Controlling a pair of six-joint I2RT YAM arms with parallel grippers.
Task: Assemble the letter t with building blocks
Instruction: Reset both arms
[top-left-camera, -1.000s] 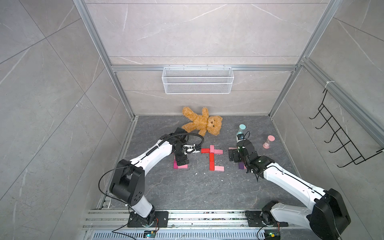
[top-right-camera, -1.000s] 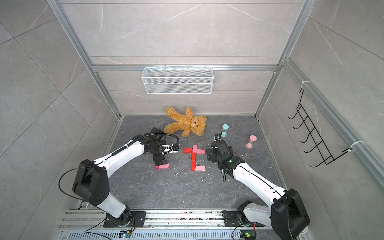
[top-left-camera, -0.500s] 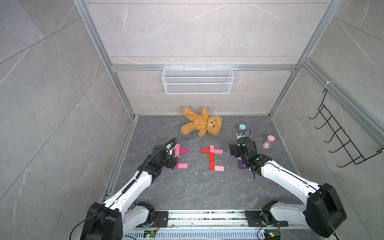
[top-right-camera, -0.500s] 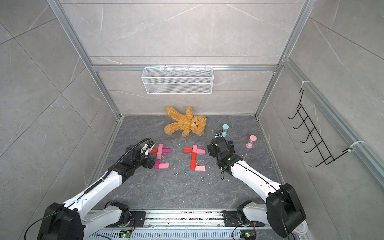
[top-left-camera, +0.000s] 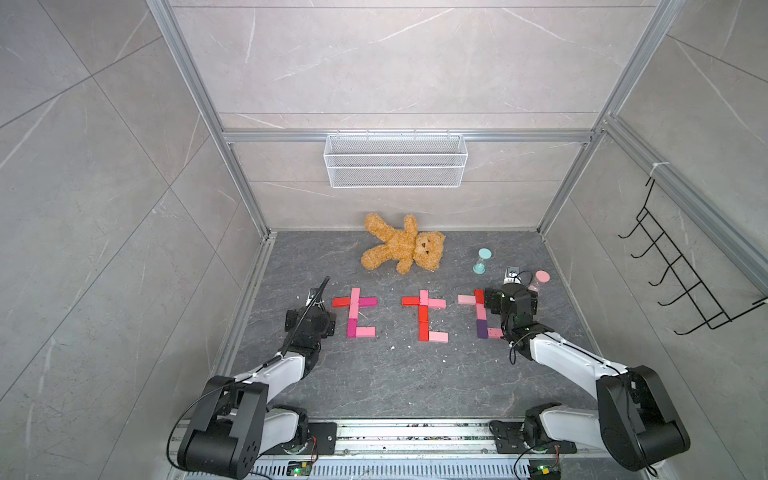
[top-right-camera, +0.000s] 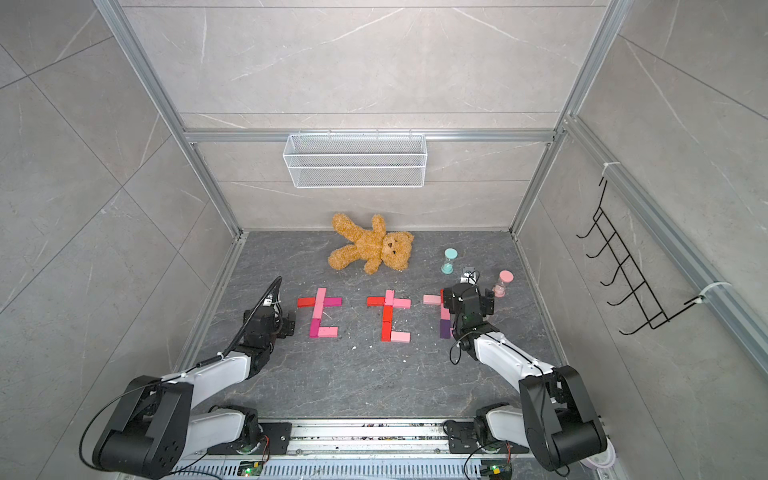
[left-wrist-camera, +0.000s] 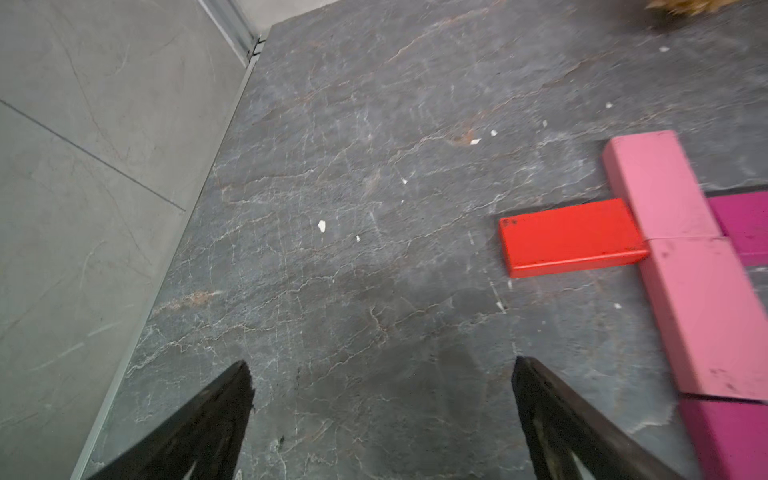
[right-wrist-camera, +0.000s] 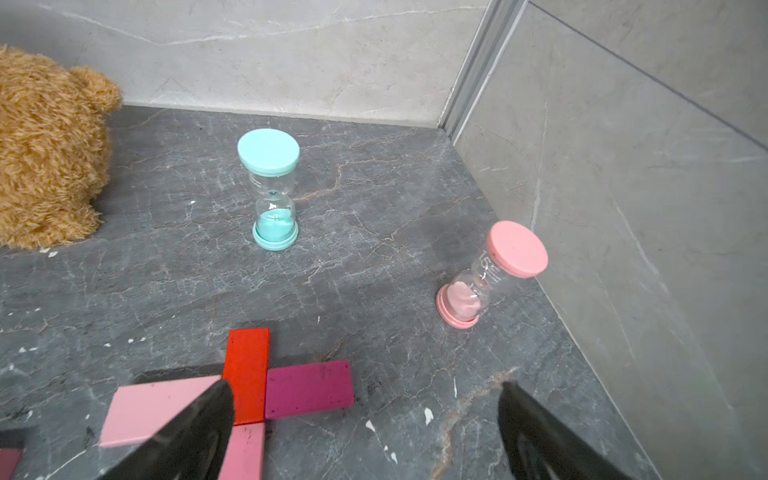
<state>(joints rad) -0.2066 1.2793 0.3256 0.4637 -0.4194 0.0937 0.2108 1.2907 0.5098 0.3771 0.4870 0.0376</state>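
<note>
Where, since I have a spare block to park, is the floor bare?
Bare: the wide floor between the block letters and the front rail; the corner left of the teddy bear. Crowded: around the right gripper, teal hourglass and pink hourglass.

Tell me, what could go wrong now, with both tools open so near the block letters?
1. The right tool hangs over the right t, partly hiding its light pink block; pulling back carelessly may shift it.
2. The pink hourglass stands close by; a swing could topple it.
3. The left tool is close to the red block; a sideways move might push it.
</note>
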